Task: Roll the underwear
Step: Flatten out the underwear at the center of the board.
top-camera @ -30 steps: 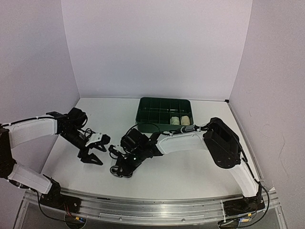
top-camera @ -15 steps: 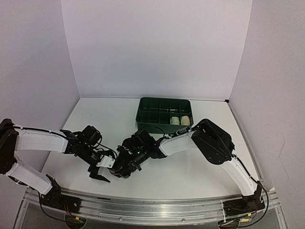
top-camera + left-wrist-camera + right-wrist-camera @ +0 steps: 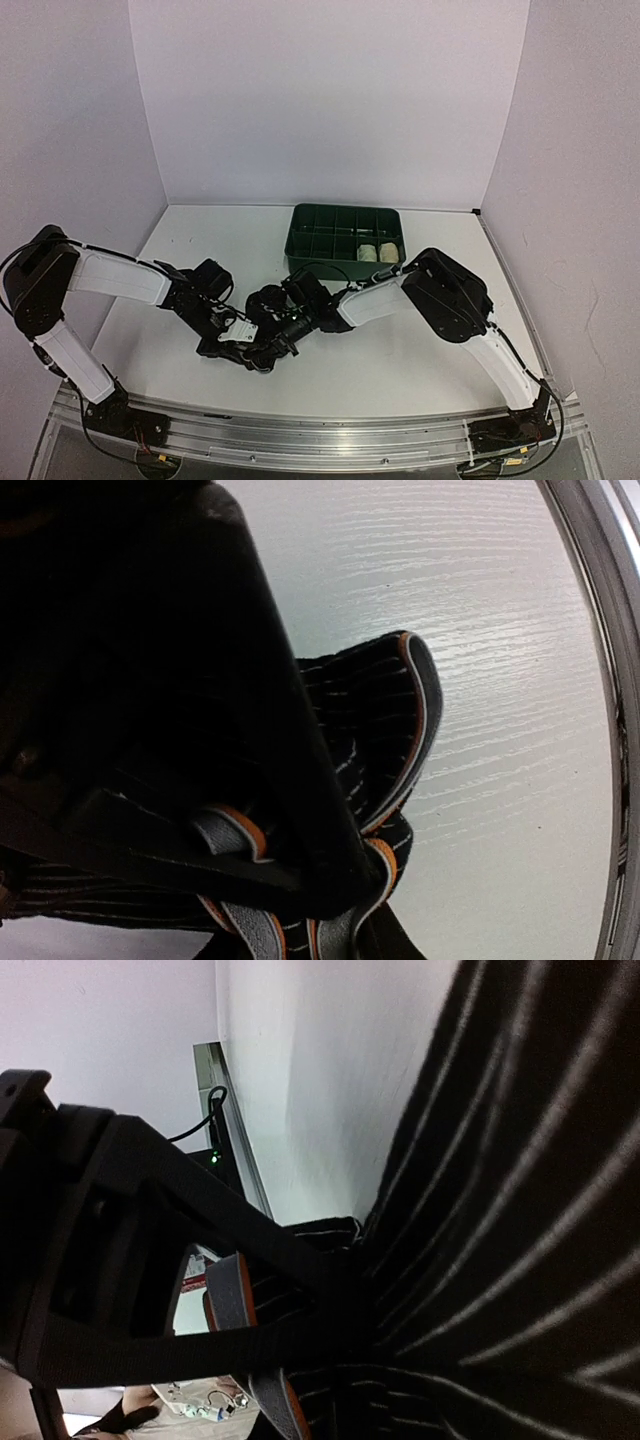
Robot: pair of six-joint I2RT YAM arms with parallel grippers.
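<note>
green tray (image 3: 322, 263) on white table (image 3: 420, 365)

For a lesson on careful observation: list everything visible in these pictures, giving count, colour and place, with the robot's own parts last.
table: one, white, under everything
tray: one, green, divided, far centre of table
cream rolls: two, cream, side by side in the tray's near right part
underwear: one, black with thin pale stripes and grey band edged orange, between the grippers
rail: one, metal, near edge
left gripper: one, black, at the underwear
right gripper: one, black, shut on the underwear
</note>
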